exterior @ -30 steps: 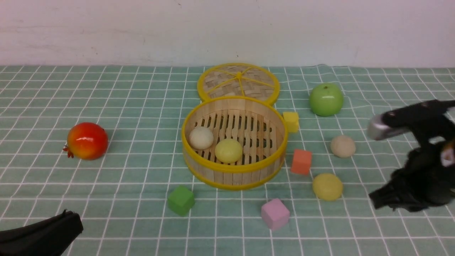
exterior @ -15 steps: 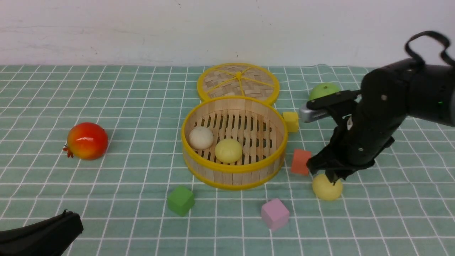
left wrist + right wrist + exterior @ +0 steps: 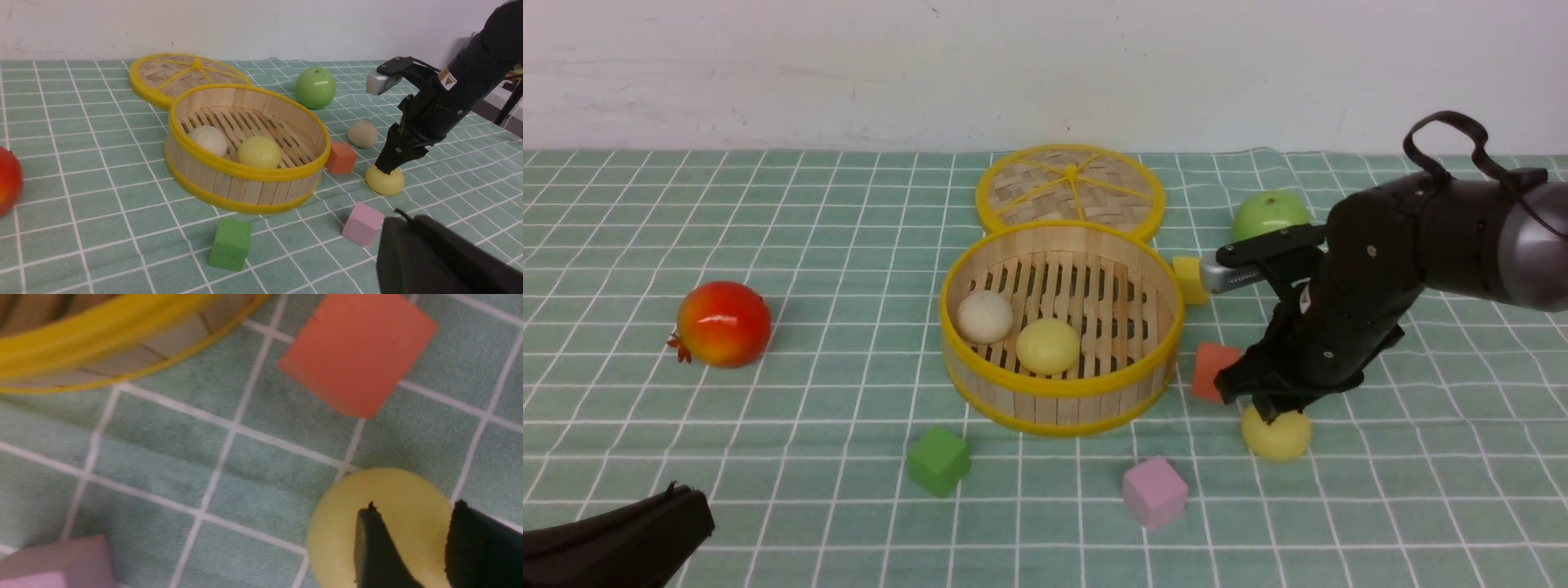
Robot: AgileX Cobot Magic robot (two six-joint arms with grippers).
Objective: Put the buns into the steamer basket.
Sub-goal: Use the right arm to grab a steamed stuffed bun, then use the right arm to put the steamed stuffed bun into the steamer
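Observation:
The steamer basket (image 3: 1055, 402) stands mid-table and holds a cream-white bun (image 3: 984, 317) and a pale yellow bun (image 3: 1047, 345). A second pale yellow bun (image 3: 1280, 437) lies on the cloth to the basket's right. My right gripper (image 3: 1267, 412) hangs right over it, open, with its fingertips (image 3: 369, 535) at the bun's top (image 3: 392, 494). A second cream-white bun (image 3: 362, 134) lies further back; my right arm hides it in the front view. My left gripper (image 3: 645, 531) rests shut and empty at the near left corner.
The woven lid (image 3: 1070, 188) lies behind the basket. A green apple (image 3: 1262, 214) is at the back right and a red pomegranate (image 3: 723, 323) at the left. Yellow (image 3: 1186, 282), orange (image 3: 1207, 367), green (image 3: 938, 460) and pink (image 3: 1153, 491) cubes lie around the basket.
My right arm has swung in from the right edge and come down over the pale yellow bun on the cloth, now slightly lower. The left arm has not moved.

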